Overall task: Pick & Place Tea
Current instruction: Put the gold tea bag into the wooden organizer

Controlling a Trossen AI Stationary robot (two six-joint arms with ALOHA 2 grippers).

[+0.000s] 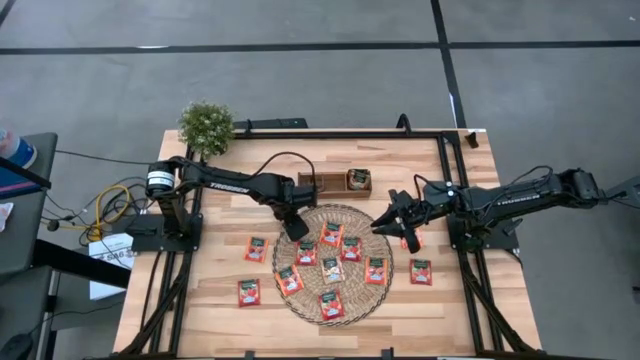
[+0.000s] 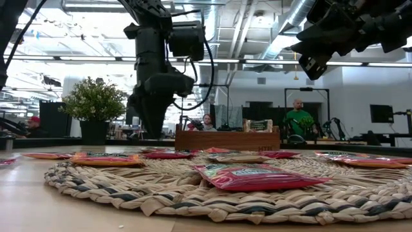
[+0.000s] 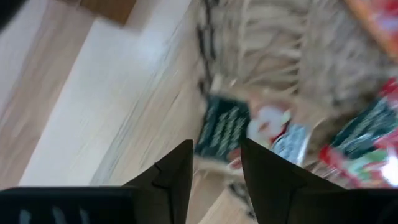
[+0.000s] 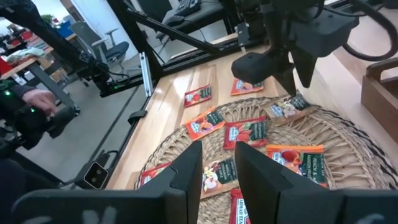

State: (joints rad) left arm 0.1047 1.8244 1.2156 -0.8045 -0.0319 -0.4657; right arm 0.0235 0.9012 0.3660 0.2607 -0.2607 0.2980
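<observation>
Several red-orange tea sachets (image 1: pixel 331 268) lie flat on the round woven mat (image 1: pixel 345 211), and a few more (image 1: pixel 249 291) lie on the table beside it. One sachet (image 1: pixel 358 178) stands in the wooden tray (image 1: pixel 318 183). My left gripper (image 3: pixel 216 149) points down over the mat's far left part. Its fingers are a little apart on either side of the near end of a sachet (image 3: pixel 239 127) with a dark green and white face, seen from the right wrist as a pale sachet (image 4: pixel 287 107) on the mat. My right gripper (image 4: pixel 219 149) hovers slightly open above the mat's right side, holding nothing. My left gripper comes at the sachet from above, pointing down, with the sachet's near edge (image 3: pixel 213 164) in the gap between the two fingers. The view is blurred, so I cannot tell whether the fingers touch it. The rest of the sachet lies on the mat.
A potted plant (image 1: pixel 206 127) stands at the table's far left corner. The tray sits just beyond the mat's far edge. Black frame rails (image 1: pixel 445 175) run along the table's sides. People show in the room beyond the table (image 2: pixel 298 116).
</observation>
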